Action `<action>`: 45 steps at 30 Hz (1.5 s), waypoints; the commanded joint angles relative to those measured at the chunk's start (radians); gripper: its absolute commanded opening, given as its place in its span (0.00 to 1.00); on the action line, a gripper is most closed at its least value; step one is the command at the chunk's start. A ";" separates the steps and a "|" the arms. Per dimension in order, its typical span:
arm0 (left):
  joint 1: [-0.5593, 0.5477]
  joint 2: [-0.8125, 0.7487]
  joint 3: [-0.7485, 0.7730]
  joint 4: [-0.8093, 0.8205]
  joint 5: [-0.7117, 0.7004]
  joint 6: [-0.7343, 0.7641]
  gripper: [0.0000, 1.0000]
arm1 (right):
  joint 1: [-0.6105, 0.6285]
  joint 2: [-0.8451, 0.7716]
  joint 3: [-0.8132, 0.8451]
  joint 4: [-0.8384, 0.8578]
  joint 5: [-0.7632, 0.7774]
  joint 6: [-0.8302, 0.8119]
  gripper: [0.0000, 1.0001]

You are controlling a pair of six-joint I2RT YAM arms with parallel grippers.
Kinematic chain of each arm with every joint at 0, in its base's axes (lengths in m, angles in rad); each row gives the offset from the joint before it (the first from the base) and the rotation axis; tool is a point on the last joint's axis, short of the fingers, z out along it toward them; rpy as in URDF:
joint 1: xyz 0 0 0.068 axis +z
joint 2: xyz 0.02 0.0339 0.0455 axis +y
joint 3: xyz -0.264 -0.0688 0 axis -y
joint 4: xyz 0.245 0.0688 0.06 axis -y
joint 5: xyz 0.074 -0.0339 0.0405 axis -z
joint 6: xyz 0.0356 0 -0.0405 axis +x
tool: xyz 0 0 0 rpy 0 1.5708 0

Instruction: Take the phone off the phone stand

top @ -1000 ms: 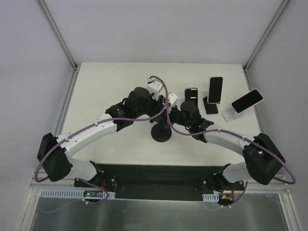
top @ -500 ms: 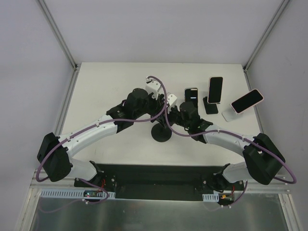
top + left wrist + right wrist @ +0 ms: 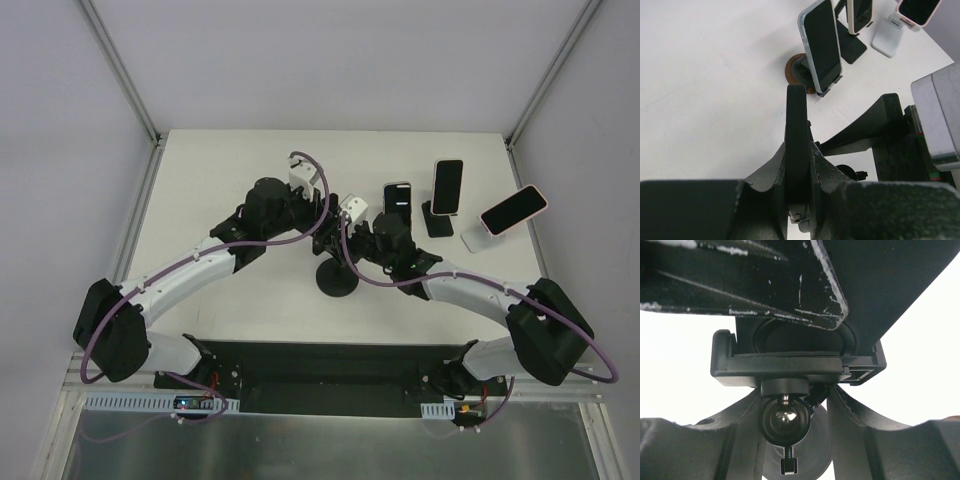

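White table (image 3: 200,200), grey walls (image 3: 320,70).

Nearest the bases is the black round-footed phone stand (image 3: 337,281), mid-table. The right gripper (image 3: 790,405) sits around the stand's ball joint (image 3: 785,421), just under the cradle (image 3: 790,367). Its fingers flank the ball, but I can't tell if they're actually clamped.

The left gripper (image 3: 798,150) is clenched on the phone (image 3: 795,115), pads on the 2 flat faces. The phone is edge-on in the wrist cam, over the stand. I can't tell whether its lower edge has cleared the cradle.

Further back right are 3 more on their own stands, the nearest close beside the right gripper: dark phone (image 3: 397,197), tall phone (image 3: 447,186), pink-rimmed phone (image 3: 513,209).

Handling, my read:
- The phone is rigid, thin and dense for its size, and its glass face is slick and breakable.
- The flat-face pinch is the right hold; an edge grip would likely slip.
- Pull straight out along the cradle, no twisting.
- Brace the stand at the joint so the foot doesn't tip or drag.
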 commanded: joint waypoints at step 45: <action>0.230 -0.485 -0.129 -0.388 -0.001 -0.025 0.00 | 0.017 -0.007 0.031 -0.029 0.001 -0.032 0.01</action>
